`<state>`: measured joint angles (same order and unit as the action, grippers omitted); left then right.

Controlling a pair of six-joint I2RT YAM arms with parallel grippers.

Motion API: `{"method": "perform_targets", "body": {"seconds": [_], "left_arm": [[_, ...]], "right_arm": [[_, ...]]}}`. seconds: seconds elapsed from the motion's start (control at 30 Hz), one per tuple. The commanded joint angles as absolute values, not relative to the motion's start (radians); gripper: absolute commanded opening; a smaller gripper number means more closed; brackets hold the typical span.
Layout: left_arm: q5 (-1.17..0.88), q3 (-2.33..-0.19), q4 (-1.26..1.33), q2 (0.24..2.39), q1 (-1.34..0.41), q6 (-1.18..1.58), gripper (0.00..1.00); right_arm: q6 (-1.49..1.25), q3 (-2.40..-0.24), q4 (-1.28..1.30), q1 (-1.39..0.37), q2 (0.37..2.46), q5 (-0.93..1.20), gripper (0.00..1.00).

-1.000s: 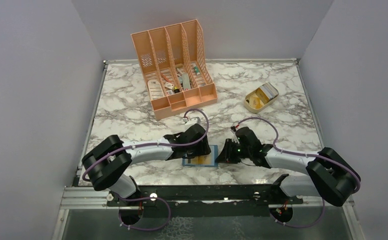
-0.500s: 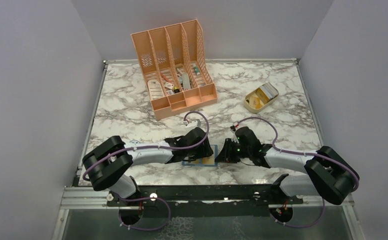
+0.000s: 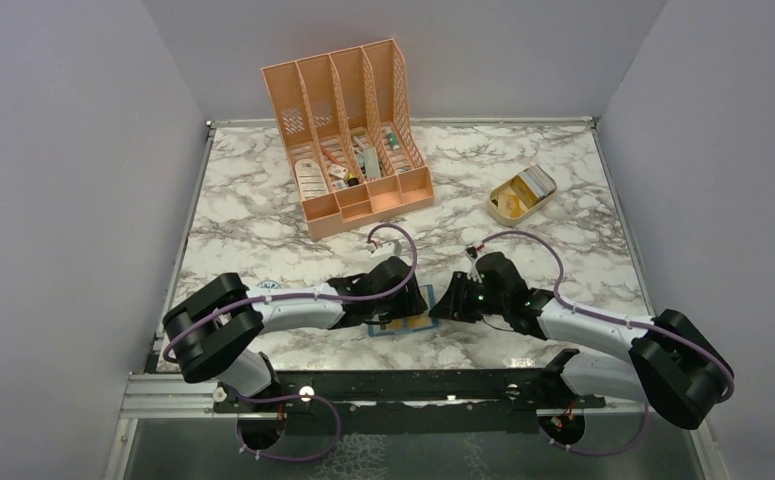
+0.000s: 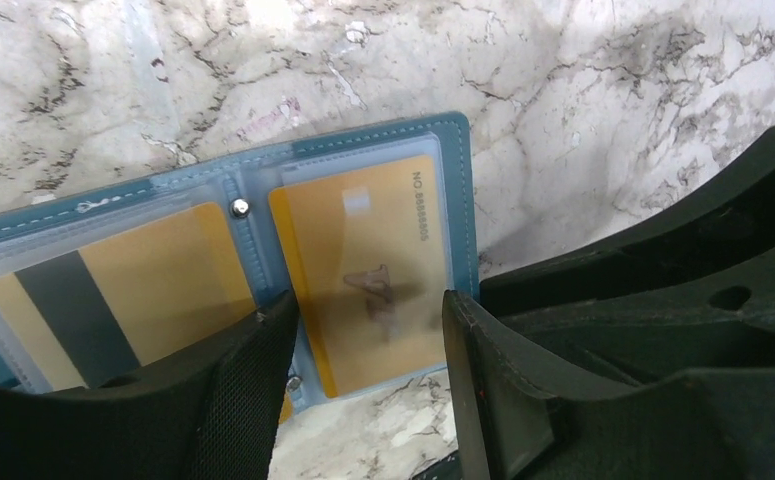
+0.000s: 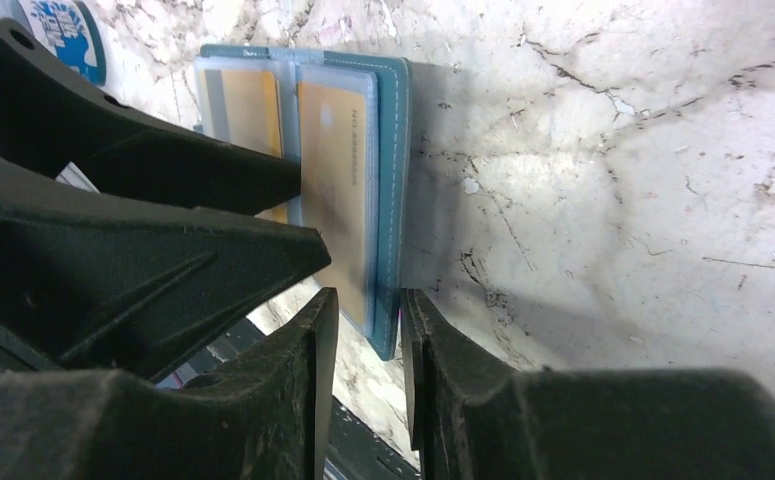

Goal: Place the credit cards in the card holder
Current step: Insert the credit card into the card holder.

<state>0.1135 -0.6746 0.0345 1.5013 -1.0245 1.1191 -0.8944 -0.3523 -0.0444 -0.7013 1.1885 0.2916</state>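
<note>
A gold card (image 4: 363, 270) in the right-hand clear pocket of the open holder (image 4: 455, 190) carries the only legible print in view. Small characters along its outer edge appear to read "NO 6888805", though the sleeve's glare leaves the digits uncertain. A dark emblem at the card's middle is too blurred to make out. The striped card (image 4: 113, 300) beside it shows no lettering, and the print on the disc (image 5: 63, 35) cannot be read.
</note>
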Motion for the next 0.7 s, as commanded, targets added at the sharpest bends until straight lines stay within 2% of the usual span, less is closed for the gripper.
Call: {"method": "perform_targets", "body": {"seconds": [0.0, 0.23, 0.43, 0.67], "left_arm": [[0.1, -0.731, -0.019, 1.46, -1.04, 1.074, 0.58], [0.116, -0.781, -0.138, 1.423, -1.019, 0.954, 0.62], [0.161, -0.811, -0.34, 1.368, -0.954, 0.867, 0.62], [0.132, -0.71, -0.436, 1.248, -0.844, 0.851, 0.63]], "right_arm": [[-0.906, -0.358, -0.016, -0.709, 1.15, 0.227, 0.31], [-0.917, -0.353, -0.008, -0.709, 1.13, 0.236, 0.32], [-0.915, -0.347, -0.009, -0.708, 1.093, 0.232, 0.35], [-0.917, -0.342, -0.02, -0.709, 1.121, 0.24, 0.39]]}}
